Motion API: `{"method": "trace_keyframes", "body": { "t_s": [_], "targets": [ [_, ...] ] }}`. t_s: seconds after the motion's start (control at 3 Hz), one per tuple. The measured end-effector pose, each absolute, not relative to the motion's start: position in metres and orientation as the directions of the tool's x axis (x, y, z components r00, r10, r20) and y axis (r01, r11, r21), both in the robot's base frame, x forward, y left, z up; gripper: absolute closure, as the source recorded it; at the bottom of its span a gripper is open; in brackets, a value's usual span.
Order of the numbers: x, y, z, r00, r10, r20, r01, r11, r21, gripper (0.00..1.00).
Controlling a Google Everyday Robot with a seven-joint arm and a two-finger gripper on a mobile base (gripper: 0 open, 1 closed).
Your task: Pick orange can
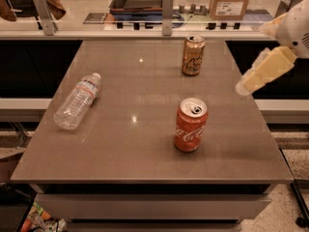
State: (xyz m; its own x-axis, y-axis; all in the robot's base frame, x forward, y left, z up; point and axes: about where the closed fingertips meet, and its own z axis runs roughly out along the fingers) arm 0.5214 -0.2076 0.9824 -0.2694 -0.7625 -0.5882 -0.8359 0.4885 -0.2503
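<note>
The orange can [193, 55] is amber with a dark swirly mark and a silver top. It stands upright near the far edge of the grey table [120, 149], right of centre. My gripper [246, 83] hangs at the right side, above the table's right edge. It is to the right of the orange can and a little nearer to me, well apart from it, and holds nothing that I can see.
A red Coca-Cola can [190, 124] stands upright in the middle right of the table, in front of the orange can. A clear plastic bottle [77, 101] lies on its side at the left. A glass rail with posts [167, 6] runs behind the far edge.
</note>
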Motion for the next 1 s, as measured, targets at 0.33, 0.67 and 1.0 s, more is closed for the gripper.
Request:
{"method": "trace_keyframes", "body": {
  "t_s": [0.33, 0.67, 1.0],
  "targets": [
    [0.557, -0.201, 0.977, -0.273, -0.655, -0.705, -0.797, 0.564, -0.215, 0.0],
    [0.583, -0.197, 0.968, -0.276, -0.571, -0.773, -0.767, 0.616, -0.181, 0.0],
    [0.586, -0.196, 0.967, -0.276, -0.568, -0.776, -0.768, 0.616, -0.177, 0.0]
  ]
}}
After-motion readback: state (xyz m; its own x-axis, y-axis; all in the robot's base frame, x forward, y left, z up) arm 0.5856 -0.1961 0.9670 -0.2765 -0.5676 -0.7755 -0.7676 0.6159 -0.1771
